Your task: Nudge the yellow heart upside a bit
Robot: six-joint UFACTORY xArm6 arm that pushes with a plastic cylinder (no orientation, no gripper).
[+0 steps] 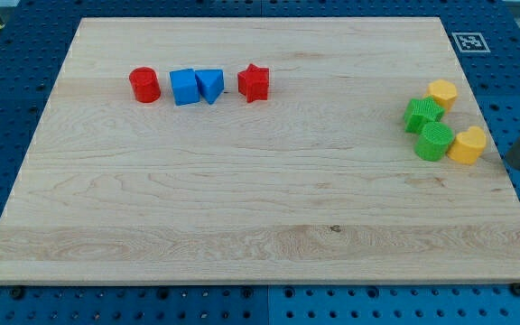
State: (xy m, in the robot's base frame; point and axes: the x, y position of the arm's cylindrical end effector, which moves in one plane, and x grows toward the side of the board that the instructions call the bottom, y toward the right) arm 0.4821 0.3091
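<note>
Starting nearest the view's bottom, the wooden worktop (242, 226) lies bare across its lower half. At the view's right edge my tip (515, 165), the lower end of the dark rod that serves as the tool, rests just off the board's right side; it is a plain rod with nothing to open or close, and it touches no block.

From my tip the yellow heart (468, 145) lies at about ten o'clock, near but apart. It sits close to the worktop's right edge, touching or all but touching the green round block (435, 142) at its nine o'clock. A push toward twelve o'clock, as I judge it, calls for my tip to come round to the heart's six o'clock side first; from where it stands now, a straight shove would drive the heart leftward into the green blocks.

Farther up sit a second green block (422, 115) and a yellow hexagon-like block (442, 93).

Farthest, toward the view's top left, a row: red cylinder (144, 85), blue cube (184, 87), blue wedge-like block (210, 85), red star (254, 83).
</note>
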